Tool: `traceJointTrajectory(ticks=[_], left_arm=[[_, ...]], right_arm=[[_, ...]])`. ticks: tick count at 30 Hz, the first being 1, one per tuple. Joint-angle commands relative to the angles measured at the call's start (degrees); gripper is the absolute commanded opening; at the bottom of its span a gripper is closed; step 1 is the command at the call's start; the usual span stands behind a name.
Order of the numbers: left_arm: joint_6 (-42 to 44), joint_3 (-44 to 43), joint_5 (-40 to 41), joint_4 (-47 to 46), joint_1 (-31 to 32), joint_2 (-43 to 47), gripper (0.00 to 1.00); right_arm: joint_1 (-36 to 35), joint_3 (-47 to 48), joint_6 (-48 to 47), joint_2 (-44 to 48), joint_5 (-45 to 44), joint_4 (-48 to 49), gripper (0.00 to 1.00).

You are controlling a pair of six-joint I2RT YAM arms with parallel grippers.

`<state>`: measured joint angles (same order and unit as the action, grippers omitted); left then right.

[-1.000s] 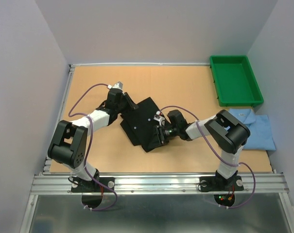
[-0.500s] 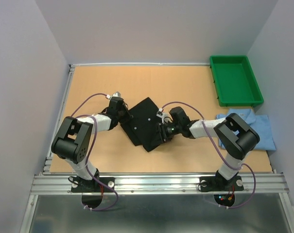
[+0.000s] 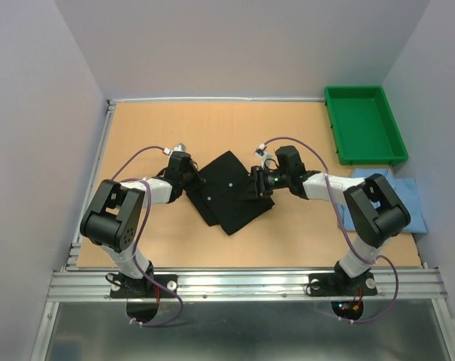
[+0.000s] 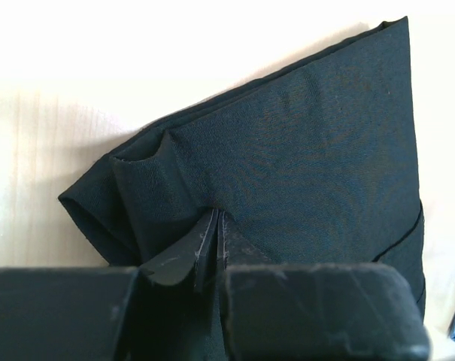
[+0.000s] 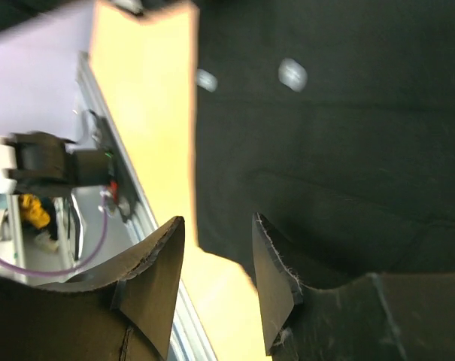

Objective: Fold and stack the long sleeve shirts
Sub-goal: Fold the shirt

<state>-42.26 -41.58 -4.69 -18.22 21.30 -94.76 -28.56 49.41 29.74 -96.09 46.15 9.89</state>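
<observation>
Cloth-wise, the black shirt (image 3: 229, 194) sits folded mid-table. The left gripper (image 3: 191, 180) pinches its 9 o'clock fold, probably to drag it. The right gripper (image 3: 255, 185) hangs open at its 3 o'clock edge. The light blue shirt (image 3: 409, 204) lies far out at 3 o'clock.

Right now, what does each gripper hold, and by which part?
Left gripper pinches the black shirt by an edge fold; right gripper holds nothing, jaws apart.

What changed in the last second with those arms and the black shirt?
The left gripper came nearer to the left corner of the black shirt and pinched a fold. The right gripper, open, slid from its near edge to its far right edge. The blue shirt and tray stayed put.
</observation>
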Motion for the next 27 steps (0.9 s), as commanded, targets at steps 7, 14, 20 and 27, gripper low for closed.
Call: traceJointTrajectory(ticks=[7, 14, 20, 27], left_arm=[[1.0, -0.1, 2.4, 2.4, -0.2, 1.2, 0.16], [1.4, -1.0, 2.1, 2.7, -0.6, 0.4, 0.16], [4.1, -5.7, 0.2, 4.8, -0.6, 2.4, 0.20], [4.5, -4.5, -2.0, 3.5, 1.4, 13.5, 0.45]], right_arm=[[6.0, -11.8, -2.6, -11.7, 5.4, 9.7, 0.46], [8.2, -14.6, -2.1, -13.3, 5.3, 11.9, 0.46], [8.1, -14.8, 1.0, -4.6, 4.7, 12.0, 0.46], [3.8, -12.3, 6.3, 3.3, -1.2, 12.2, 0.46]])
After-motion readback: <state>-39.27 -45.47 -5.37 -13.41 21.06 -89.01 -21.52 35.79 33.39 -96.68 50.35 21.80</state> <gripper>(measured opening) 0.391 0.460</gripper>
